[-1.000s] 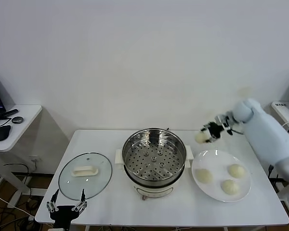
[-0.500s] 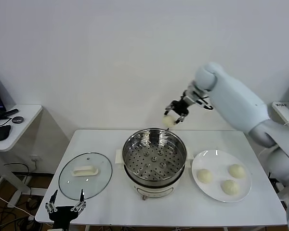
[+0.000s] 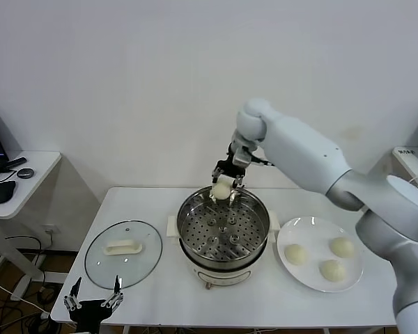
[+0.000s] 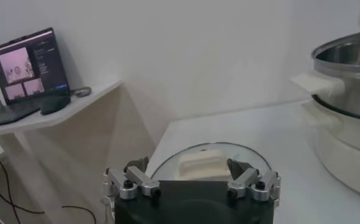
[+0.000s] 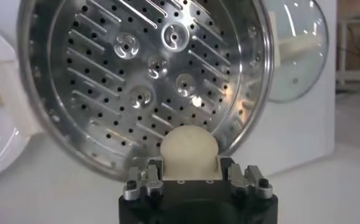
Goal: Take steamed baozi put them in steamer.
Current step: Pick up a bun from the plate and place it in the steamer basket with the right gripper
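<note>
While the right tool (image 3: 223, 186) hung over the far rim of the steamer (image 3: 223, 226), it was clenched on one baozi (image 3: 221, 190). Three more buns (image 3: 322, 258) sat on the white plate (image 3: 292, 233) beside the pot. The left tool (image 3: 93, 303) waited released near the tabletop's (image 3: 160, 292) front corner, by the glass lid (image 3: 122, 253).
</note>
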Robot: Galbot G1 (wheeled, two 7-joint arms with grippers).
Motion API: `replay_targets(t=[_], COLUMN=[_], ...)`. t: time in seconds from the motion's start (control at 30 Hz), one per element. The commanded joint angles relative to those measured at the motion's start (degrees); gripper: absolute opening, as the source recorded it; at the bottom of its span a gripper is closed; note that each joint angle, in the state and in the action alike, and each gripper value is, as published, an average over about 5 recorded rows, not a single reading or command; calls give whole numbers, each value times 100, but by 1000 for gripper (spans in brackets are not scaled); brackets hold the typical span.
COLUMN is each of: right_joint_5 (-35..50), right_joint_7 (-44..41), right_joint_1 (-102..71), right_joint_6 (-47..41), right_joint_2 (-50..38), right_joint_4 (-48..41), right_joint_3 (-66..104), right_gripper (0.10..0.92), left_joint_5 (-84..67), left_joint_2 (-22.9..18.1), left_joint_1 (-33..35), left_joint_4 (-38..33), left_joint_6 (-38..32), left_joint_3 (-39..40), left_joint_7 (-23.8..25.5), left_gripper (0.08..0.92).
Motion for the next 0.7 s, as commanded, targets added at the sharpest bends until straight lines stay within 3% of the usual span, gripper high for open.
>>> replay_targets(t=[0.03, 0.47, 0.57, 0.7], right_joint_5=[-533, -709, -747, -616], right_joint_7=[127, 294, 409, 594], right_joint_1=[-215, -534, -571, -567], right_joint_6=[184, 181, 180, 177], right_joint_2=[311, 453, 475, 416], right_joint_4=[-255, -469, -587, -612], right_joint_3=[-70, -2, 15, -25], right_gripper=[551, 552, 583, 692], left_joint_5=[-5, -28, -33, -45], left_joint_2=[-12, -6, -4, 11], left_joint_1=[3, -7, 1, 7], left_joint_4=[1, 61, 52, 66], left_joint_6=[4, 4, 5, 5], left_joint_3=[12, 23, 21, 5], left_joint_7=[-7, -17, -18, -27], left_gripper=[823, 823, 823, 823])
